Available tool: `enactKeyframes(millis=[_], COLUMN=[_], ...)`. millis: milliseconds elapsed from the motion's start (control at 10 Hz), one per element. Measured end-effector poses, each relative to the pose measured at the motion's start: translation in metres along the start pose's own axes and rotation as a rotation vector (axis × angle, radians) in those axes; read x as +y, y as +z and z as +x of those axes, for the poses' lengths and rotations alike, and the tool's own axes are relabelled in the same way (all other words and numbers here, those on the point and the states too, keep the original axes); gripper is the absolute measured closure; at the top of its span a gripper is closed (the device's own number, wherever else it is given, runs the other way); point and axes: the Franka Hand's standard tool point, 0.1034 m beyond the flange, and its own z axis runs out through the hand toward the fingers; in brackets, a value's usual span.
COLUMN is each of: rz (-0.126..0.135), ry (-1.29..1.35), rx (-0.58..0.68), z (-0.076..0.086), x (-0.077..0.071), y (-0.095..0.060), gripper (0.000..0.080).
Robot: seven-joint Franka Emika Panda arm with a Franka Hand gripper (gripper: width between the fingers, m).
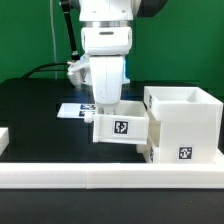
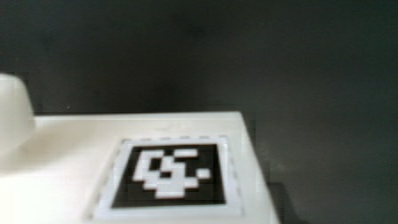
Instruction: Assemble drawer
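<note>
smooth white plastic tray (image 1: pixel 120 127), white plastic box shell (image 1: pixel 184 122), matt black table (image 1: pixel 35 105)

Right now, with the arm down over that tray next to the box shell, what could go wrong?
1. The tray sits beside the box shell, not yet entered; a skewed push might jam it or shove the shell.
2. The gripper's fingertips are hidden in both views, so the hold may be unsure.
3. The rail runs close in front; a slip could catch there.
</note>
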Motion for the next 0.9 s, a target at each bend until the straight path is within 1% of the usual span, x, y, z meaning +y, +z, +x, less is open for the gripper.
enactKeyframes(millis=[200, 300, 400, 600, 900], rz=[0.0, 0.002, 0.003, 0.005, 0.01], ry=[-0.005, -0.005, -0.006, -0.022, -0.029], rx=[0.002, 0.003, 0.003, 0.017, 0.018], z=[-0.003, -0.008, -0.007, -0.014, 0.005], x=[-0.001, -0.002, -0.002, -0.001, -0.002], y=[0.001, 0.002, 0.002, 0.003, 0.005], gripper=[0.0757, 0.0757, 0.0757, 0.0757, 0.0757])
